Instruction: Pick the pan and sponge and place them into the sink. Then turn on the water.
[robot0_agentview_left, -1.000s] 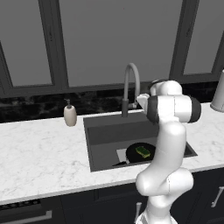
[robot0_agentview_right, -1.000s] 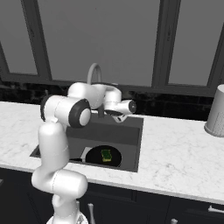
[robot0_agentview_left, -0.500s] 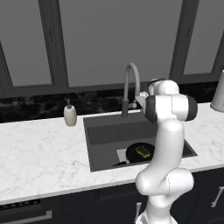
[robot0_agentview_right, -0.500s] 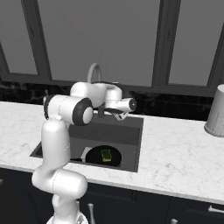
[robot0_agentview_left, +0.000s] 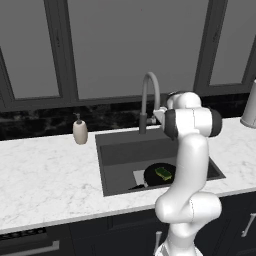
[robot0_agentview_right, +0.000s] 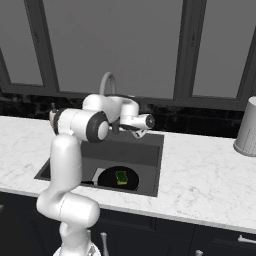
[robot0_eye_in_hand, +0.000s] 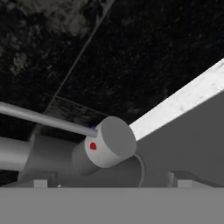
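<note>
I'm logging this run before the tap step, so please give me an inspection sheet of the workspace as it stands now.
Surface: white marble counter, sink recessed in it.
Job's things: pan lies in the sink, sponge on the pan; no water seen falling from the faucet.
Clutter: cream soap dispenser on the counter beside the sink; grey canister on the counter further along.
Grippers: gripper open, holding nothing, at the faucet's handle knob.
Cables: nothing seen.
Surroundings: dark windows, black backsplash, dark cabinets below.
</note>
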